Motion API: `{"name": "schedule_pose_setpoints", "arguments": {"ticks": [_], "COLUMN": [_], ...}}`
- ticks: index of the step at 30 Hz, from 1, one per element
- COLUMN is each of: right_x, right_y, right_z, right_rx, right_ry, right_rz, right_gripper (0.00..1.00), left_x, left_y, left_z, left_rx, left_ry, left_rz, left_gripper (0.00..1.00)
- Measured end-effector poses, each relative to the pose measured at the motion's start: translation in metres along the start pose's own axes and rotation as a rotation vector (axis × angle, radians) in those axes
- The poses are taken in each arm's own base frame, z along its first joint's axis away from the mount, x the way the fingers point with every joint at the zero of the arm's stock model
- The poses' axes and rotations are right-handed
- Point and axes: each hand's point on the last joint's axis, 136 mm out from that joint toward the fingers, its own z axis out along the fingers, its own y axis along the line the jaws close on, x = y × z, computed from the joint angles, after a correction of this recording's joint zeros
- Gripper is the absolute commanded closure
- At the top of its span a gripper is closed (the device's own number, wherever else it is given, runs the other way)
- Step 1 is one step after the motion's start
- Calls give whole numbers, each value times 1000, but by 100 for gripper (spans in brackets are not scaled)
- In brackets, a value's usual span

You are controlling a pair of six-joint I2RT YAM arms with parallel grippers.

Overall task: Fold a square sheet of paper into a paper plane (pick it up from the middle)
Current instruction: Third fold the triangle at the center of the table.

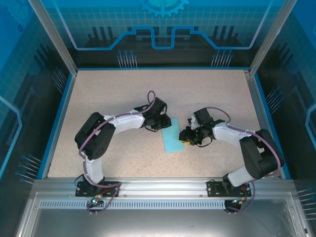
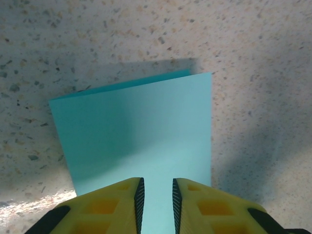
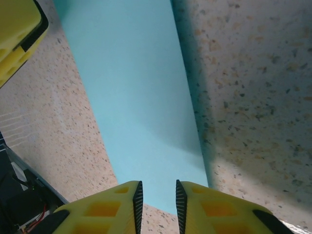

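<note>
Paper [image 1: 172, 136] lies mid-table [image 1: 108, 98], folded to a long strip between your two grippers. Left gripper [image 1: 162, 123] hangs at its far end, jaws narrow, nothing pinched. From that wrist the paper [image 2: 141, 126] shows a lower layer peeking past the top one. Right gripper [image 1: 189, 136] sits at the strip's right edge, jaws narrow too and empty, paper [image 3: 136, 97] under the fingertips. My read: you're setting the crease. Go low and flat, pin with one gripper and sweep with the other. Thin sheet may skid, so press gently. Square that layer offset before the next fold.
</note>
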Motion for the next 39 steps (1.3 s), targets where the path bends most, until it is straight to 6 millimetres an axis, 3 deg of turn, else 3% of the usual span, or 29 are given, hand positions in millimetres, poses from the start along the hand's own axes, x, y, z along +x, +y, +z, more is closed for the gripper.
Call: {"name": "schedule_pose_setpoints", "arguments": {"ticks": [8,29,39], "right_x": [9,10,13], "right_y": [-13,-17,-7], "right_z": [7,9,11], "right_rx": [22,37,-32], "right_ry": [27,31,50], "right_rz": [15,0,-7], "right_gripper": [68,63,64], "left_x": [4,9,9], "left_y": [7,17,17], "left_z": [9,21,21], "left_rx": [-20,-44,-43], "left_ry": [17,39,37], "left_rz": [-7,-12,-10], "left_gripper": [74,74,74]}}
